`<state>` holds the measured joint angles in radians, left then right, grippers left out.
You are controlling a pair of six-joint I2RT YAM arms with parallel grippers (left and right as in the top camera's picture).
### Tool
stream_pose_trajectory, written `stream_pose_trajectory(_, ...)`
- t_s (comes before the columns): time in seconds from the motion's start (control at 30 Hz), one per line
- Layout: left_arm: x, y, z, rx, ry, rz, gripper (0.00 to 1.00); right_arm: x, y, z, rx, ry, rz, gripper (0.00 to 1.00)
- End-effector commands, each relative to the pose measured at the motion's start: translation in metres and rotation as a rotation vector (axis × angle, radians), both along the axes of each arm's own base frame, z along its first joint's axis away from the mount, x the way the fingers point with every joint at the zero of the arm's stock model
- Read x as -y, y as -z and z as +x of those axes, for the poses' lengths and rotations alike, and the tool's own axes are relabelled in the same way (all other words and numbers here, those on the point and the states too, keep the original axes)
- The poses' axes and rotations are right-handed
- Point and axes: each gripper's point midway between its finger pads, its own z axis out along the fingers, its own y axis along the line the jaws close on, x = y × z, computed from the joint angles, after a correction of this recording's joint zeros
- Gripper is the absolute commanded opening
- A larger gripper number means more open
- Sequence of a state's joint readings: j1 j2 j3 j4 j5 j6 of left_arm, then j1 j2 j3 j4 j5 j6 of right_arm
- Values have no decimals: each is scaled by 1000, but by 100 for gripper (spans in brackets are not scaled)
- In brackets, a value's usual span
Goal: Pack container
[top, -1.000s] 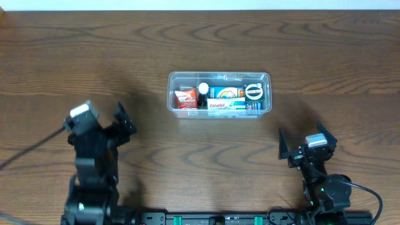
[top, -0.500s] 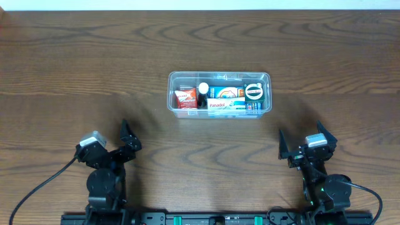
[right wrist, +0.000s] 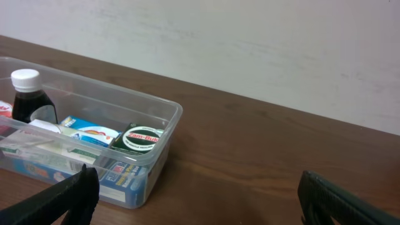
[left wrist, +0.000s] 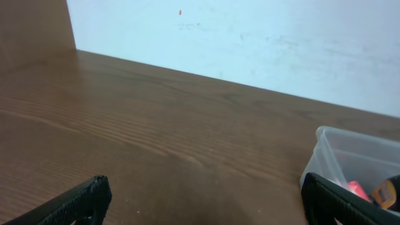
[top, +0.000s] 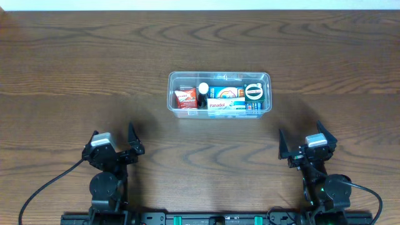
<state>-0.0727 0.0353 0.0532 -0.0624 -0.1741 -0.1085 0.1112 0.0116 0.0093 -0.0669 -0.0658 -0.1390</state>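
The container (top: 171, 94) sits at the middle of the table (top: 75, 56), toward the far side, long edge running left to right. It is well apart from both arms. It is already full: a red packet (top: 184, 98) at the left end, a dark bottle (top: 203, 89) with a white cap just beside it, two flat boxes (top: 225, 100) side by side along the middle, and a round green tin (top: 253, 92) at the right end. The boxes lie flat and lengthwise, probably because that is how they fit the shallow tub. The bottle stands upright between the packet and the boxes, which prop it.

The left gripper (top: 113, 132) is at the near left, well above the table, jaws spread wide and nothing between them. Its wrist view shows only wood between the two fingers (left wrist: 81, 200), with the tub's left corner at the right edge. The right gripper (top: 300, 134) is at the near right, jaws likewise wide apart and empty. Its camera looks across at the tub's right end, where the tin leans against the wall.

No loose item shows outside the tub in any view, so the packing looks finished. Both arms are tucked close to their bases — that reads as a rest pose, not a reach. If anything remains, it is likely only a check that nothing sticks up above the rim.
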Motion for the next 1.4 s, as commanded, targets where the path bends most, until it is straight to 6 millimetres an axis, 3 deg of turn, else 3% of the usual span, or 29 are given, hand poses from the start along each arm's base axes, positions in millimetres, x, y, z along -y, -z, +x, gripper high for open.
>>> stream_pose_trajectory(0.0,2,10,1,-3,19,49,98,0,1,0,1,2,-8,99)
stream_pose_trajectory(1.37,2,15,1,-24,25,90,98,0,1,0,1,2,-8,99)
